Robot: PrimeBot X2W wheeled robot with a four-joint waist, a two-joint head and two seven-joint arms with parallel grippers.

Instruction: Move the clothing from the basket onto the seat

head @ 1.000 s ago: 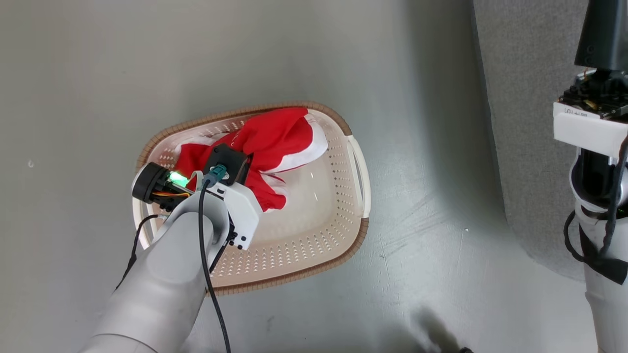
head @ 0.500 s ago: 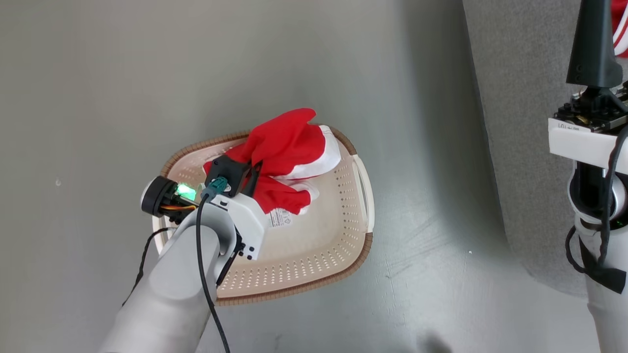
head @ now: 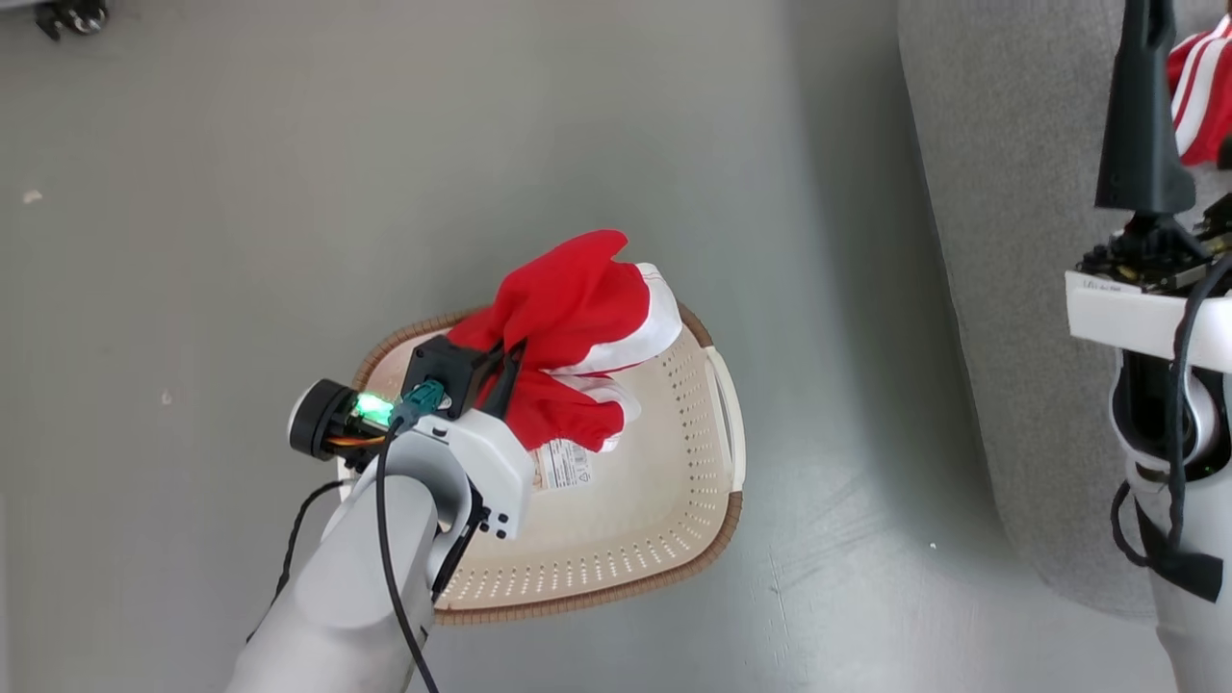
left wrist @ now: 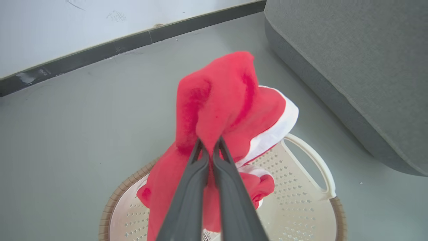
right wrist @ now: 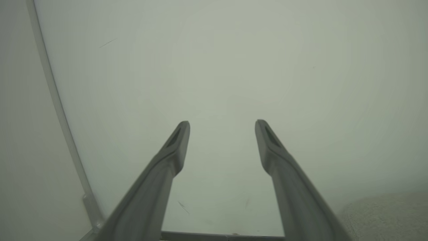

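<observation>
- Centre of the left wrist view: left gripper (left wrist: 209, 147) is pinched tight on the red shorts (head: 577, 327), which hang over the basket (head: 664, 549). Lifted, not yet delivered!
- Right gripper (right wrist: 222, 129) gapes wide, empty.
- Far upper right, head view: jersey (head: 1198, 91) lies on the sofa (head: 1001, 289), so roughly half done; the frame edge cuts it off.
</observation>
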